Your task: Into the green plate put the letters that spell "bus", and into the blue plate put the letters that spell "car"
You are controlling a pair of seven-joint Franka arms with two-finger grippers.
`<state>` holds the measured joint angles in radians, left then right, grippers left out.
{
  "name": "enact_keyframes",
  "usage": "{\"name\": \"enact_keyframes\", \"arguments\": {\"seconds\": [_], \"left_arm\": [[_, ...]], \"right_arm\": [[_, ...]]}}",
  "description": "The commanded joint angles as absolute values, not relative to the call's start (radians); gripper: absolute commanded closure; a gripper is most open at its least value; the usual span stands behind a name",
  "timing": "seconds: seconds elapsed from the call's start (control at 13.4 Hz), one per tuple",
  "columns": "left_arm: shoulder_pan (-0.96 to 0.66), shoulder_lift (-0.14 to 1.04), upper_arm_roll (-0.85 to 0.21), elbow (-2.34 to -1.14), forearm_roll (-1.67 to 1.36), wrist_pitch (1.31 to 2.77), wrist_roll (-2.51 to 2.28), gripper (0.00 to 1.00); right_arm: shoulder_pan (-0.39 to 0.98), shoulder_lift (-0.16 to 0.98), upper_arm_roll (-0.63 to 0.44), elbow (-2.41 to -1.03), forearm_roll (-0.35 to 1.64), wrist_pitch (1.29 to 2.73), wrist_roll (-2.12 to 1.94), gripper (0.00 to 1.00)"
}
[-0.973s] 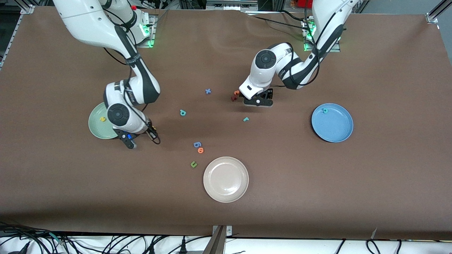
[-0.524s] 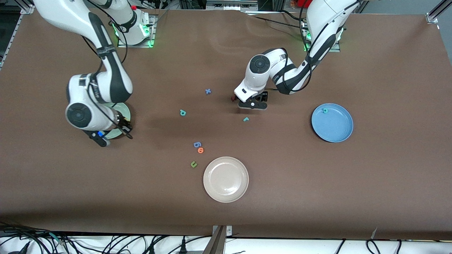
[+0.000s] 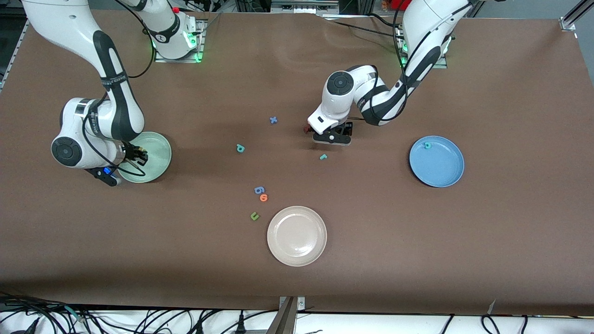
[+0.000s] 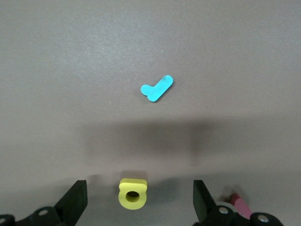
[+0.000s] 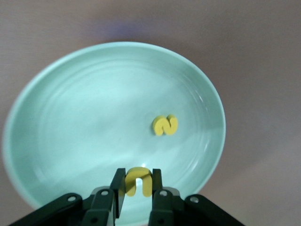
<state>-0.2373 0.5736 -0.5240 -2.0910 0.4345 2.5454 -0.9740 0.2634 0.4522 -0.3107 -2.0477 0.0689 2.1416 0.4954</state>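
Largest first. The green plate [image 3: 155, 157] sits toward the right arm's end of the table, the blue plate [image 3: 441, 167] toward the left arm's end. A cream plate [image 3: 297, 235] lies between them, nearer the front camera.

The right gripper [image 5: 138, 186] hangs over the green plate's near rim, pinched narrow on the yellow u [image 5: 138, 181]. The fingers press the outer sides of the u's two legs. The arch points away from the wrist and the legs run back toward it, so the long axis lies along the fingers. The yellow s [image 5: 165, 125] lies flat in the plate already. I judge this step to be the drop of the u: the gripper is over the bowl, so it need only part.

The left gripper [image 4: 139, 202] stands low over mid-table with jaws wide, straddling the yellow a [image 4: 132, 193]. The a lies flat, hole up. Its long axis runs crosswise to the line between the jaws, so they would close on its narrow width. This looks like the approach to a pick: settle lower, stay centred, then close.

The teal r [image 3: 323, 157] lies apart from the a, nearer the front camera, its stem slanted. The teal b [image 3: 240, 148] waits on bare table. The teal c [image 3: 427, 145] is in the blue plate, at the rim farther from the front camera
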Motion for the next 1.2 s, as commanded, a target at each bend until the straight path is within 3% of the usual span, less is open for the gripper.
{"name": "enact_keyframes", "arguments": {"seconds": [0.0,0.07,0.15,0.22,0.3,0.45,0.75,1.12], "left_arm": [[-0.230,0.586,-0.523,-2.112,0.495,2.602,-1.005,0.01],[-0.229,0.586,-0.523,-2.112,0.502,2.602,-1.009,0.01],[-0.229,0.586,-0.523,-2.114,0.512,2.602,-1.014,0.02],[-0.227,0.586,-0.523,-2.115,0.517,2.602,-1.014,0.02],[-0.221,0.586,-0.523,-2.118,0.523,2.602,-1.014,0.04],[-0.200,0.586,-0.523,-2.120,0.551,2.603,-1.014,0.08],[-0.189,0.584,-0.525,-2.128,0.566,2.603,-1.015,0.22],[-0.190,0.577,-0.529,-2.140,0.566,2.603,-1.040,0.25]], "right_arm": [[0.265,0.452,-0.308,-2.121,0.091,2.252,0.471,0.96],[0.267,0.456,-0.308,-2.123,0.091,2.258,0.468,0.87],[0.265,0.456,-0.307,-2.123,0.091,2.257,0.468,0.62],[0.267,0.454,-0.307,-2.122,0.091,2.256,0.469,0.19],[0.267,0.446,-0.307,-2.117,0.091,2.252,0.472,0.01],[0.279,0.396,-0.299,-2.105,0.091,2.206,0.488,0.00],[0.287,0.350,-0.218,-1.950,0.089,1.955,0.589,0.00],[0.313,0.361,-0.201,-1.934,0.089,1.956,0.626,0.00]]}}
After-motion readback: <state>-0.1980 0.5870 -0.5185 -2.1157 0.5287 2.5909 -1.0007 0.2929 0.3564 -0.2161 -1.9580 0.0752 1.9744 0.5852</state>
